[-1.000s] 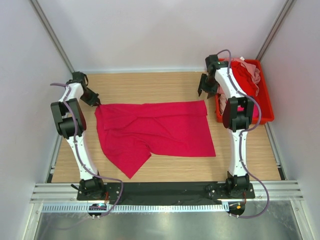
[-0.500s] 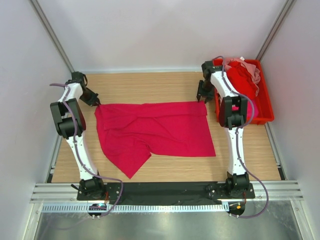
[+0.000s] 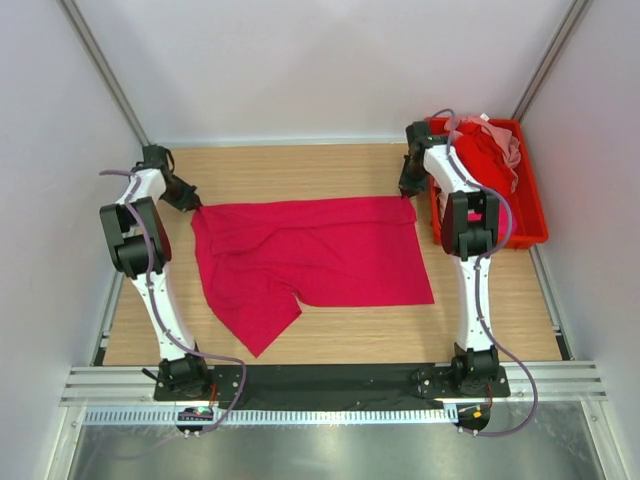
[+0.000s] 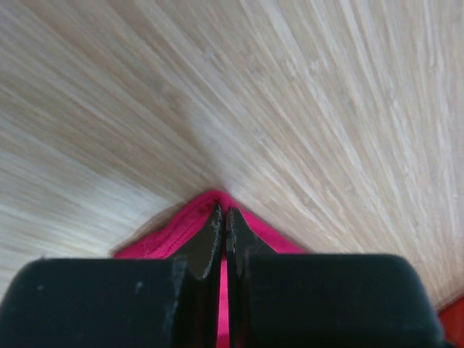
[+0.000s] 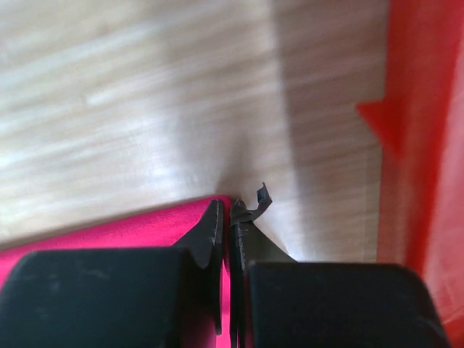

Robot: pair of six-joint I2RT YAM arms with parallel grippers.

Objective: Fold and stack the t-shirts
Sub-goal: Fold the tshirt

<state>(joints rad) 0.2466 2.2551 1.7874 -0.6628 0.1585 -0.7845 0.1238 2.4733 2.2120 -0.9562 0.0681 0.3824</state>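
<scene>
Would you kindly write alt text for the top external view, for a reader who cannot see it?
A crimson t-shirt lies spread on a wooden table, its two far corners pinched by the left gripper and the right gripper, both shut. A red bin holding red and pink cloth sits at the table's right edge.

Top camera first: high up and behind, tilted down, far enough back to take in the whole counter (image 3: 330, 165), near edge at the bottom. Now the left wrist view, mounted just behind the left claw (image 4: 223, 225), looks along the fingers, pressed in very close to the wood, right at the far-left corner of the crimson t-shirt (image 3: 320, 255). The right wrist view is just as tight behind the right claw (image 5: 230, 217), at the far-right corner, with the red bin (image 5: 428, 145) filling its right edge. Each wrist view overlaps the top view at its own t-shirt corner.
</scene>
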